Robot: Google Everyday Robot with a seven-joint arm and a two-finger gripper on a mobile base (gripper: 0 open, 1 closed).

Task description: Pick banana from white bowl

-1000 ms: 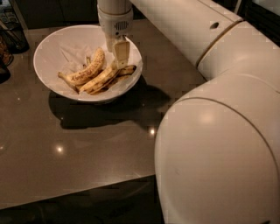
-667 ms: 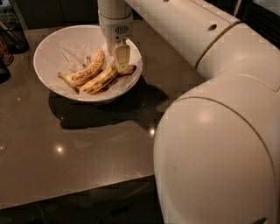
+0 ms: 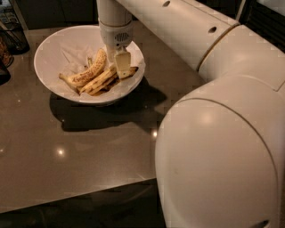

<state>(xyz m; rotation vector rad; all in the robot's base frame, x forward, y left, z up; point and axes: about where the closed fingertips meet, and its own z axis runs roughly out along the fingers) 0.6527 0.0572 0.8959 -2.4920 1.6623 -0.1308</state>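
Toward bench far-left corner, gripper (image 3: 119, 72) sits in white bowl (image 3: 46, 51) over banana (image 3: 99, 81) end; grasping step; it is part open; next needs secure clamp, straight lift.

Glossy dark brown countertop (image 3: 98, 162), small light glints (image 3: 59, 152), perhaps dark cabinet fronts (image 3: 58, 12) behind

A robot arm (image 3: 222, 147) of smooth, cream-white hard plastic with a soft satin sheen fills the right side. Its gripper (image 3: 120, 67), in the same pale plastic, hangs inside the white bowl (image 3: 44, 49) over the fruit. The bowl looks smooth with a faint gloss and is lined with crinkled, matt white paper (image 3: 71, 51). The banana (image 3: 101, 80) has smooth, dull yellow skin with light brown streaks. A speckled banana (image 3: 87, 73) beside it is densely spotted with brown. The table top (image 3: 89, 142) is dark grey-brown, polished and glossy, and reflects small points of light.
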